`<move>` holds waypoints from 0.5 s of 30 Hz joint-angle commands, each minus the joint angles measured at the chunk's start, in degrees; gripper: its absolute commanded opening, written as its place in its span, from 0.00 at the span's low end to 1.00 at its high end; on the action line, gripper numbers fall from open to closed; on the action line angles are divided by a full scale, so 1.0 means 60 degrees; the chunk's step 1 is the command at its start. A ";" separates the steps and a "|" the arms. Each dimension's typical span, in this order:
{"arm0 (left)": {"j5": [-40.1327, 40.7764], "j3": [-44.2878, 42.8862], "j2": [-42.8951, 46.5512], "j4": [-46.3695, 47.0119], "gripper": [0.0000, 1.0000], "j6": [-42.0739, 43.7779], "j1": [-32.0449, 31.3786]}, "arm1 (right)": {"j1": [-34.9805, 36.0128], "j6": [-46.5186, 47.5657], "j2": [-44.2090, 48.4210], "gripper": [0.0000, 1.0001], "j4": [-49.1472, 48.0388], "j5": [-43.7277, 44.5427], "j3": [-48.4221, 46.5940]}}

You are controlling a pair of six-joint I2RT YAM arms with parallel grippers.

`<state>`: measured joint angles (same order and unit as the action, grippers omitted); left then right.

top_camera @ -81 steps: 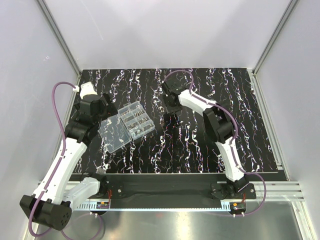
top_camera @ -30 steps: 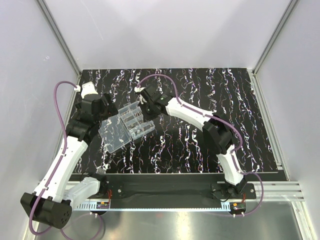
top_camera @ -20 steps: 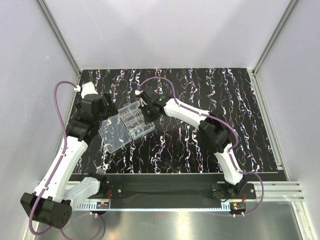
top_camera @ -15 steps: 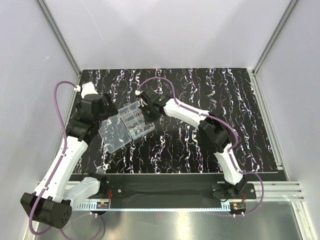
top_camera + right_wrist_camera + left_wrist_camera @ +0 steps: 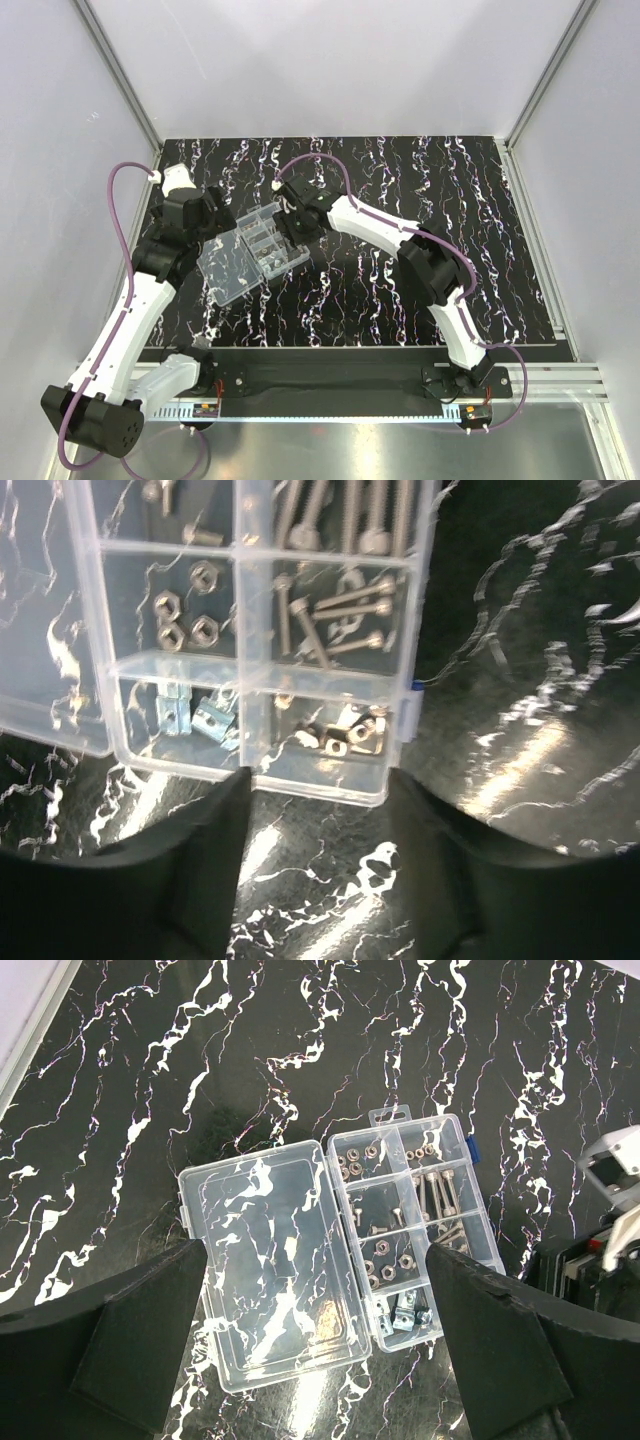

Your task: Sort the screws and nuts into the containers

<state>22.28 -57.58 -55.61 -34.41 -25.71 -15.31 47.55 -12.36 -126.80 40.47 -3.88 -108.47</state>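
Now my right gripper point(image 5: 318, 810) is hanging open and empty at the short end of the containers point(image 5: 245, 630), on the left of the table point(image 5: 400, 180). The screws point(image 5: 340, 605) and nuts point(image 5: 185, 620) are lying inside, just ahead.

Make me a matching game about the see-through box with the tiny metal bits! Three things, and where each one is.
1 flat clear plastic lid
2 small silvery six-sided nuts
3 tiny blue tab

A on the outside wall of the clear plastic organiser box
B lying open on the black marbled table
C inside a compartment

Pairs: 1-B, 2-C, 3-A
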 commanded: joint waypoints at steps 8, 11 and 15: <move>-0.0270 -0.0042 0.0217 0.0389 0.99 0.0140 -0.0026 | -0.1829 -0.0590 0.2394 1.00 -0.0621 0.1058 0.0073; -0.0607 -0.0056 0.0173 0.0477 0.99 0.0184 -0.0026 | -0.2781 -0.0782 0.3579 1.00 -0.1220 0.1435 0.0977; -0.1018 -0.0173 0.0172 0.0594 0.99 0.0272 -0.0026 | -0.3500 -0.0709 0.5485 1.00 -0.2450 0.2768 0.2810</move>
<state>19.31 -57.58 -55.48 -34.04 -25.23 -15.31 27.16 -15.90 -103.81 32.27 5.74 -97.14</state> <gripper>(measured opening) 0.988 0.993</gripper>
